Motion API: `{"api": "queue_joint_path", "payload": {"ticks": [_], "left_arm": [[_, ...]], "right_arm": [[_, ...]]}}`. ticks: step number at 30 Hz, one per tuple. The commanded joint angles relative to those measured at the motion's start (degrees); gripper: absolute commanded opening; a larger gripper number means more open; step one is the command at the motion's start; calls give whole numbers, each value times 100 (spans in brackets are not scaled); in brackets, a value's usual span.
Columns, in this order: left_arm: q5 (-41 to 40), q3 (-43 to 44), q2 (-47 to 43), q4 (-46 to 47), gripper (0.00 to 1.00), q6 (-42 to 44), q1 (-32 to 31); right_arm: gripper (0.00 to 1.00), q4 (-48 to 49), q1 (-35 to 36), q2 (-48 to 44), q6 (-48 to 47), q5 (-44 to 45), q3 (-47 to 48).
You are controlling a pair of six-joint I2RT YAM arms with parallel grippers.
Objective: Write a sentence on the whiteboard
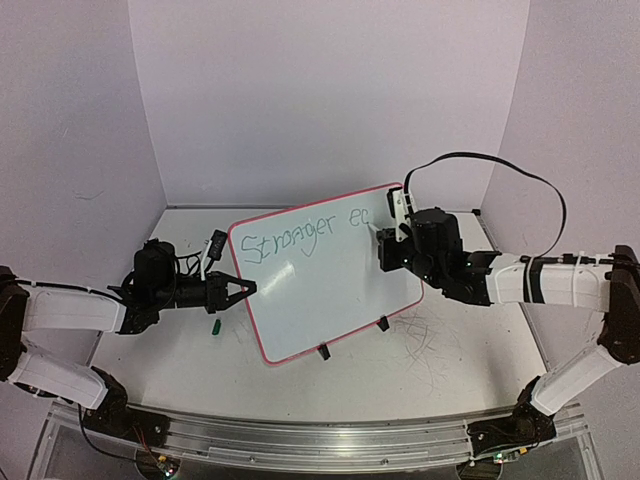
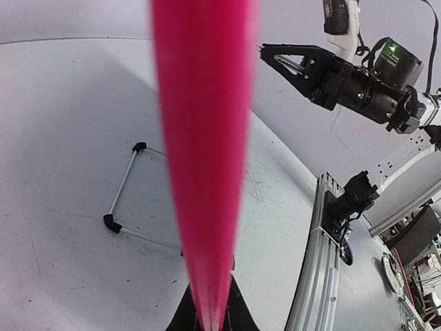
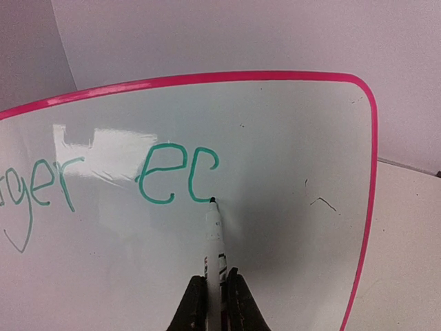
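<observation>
Right gripper (image 3: 215, 284) pinches a slim marker (image 3: 214, 238), left gripper (image 1: 236, 290) the glossy pink-rimmed whiteboard (image 1: 325, 295).

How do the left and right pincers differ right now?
The left pincer clamps the whiteboard by its pink rim; the right pincer clamps a marker. The left one sits at the board's left edge, the right one at its upper right, marker tip on the surface just after the green writing. Both are shut.

Small green cap (image 1: 214, 326) on white table (image 1: 180, 370); dark scribbles (image 1: 430, 335) right side; aluminium rail (image 1: 320, 445) along near edge.
</observation>
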Motion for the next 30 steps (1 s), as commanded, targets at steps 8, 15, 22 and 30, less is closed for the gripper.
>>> {"api": "queue_joint_path", "payload": {"ticks": [8,15,22,30], "left_arm": [[-126,143,-80,-50,0,435,24],[-142,118,-124,-53,0,435,26],[-139,110,-117,-53,0,440,26],[-147,125,-79,-53,0,453,27]], "right_arm": [[0,310,-20,259,-64,246,488],[0,329,-22,356,-104,343,627],[0,198,-22,287,-75,258,555],[0,-4,-18,56,99,93,169]]}}
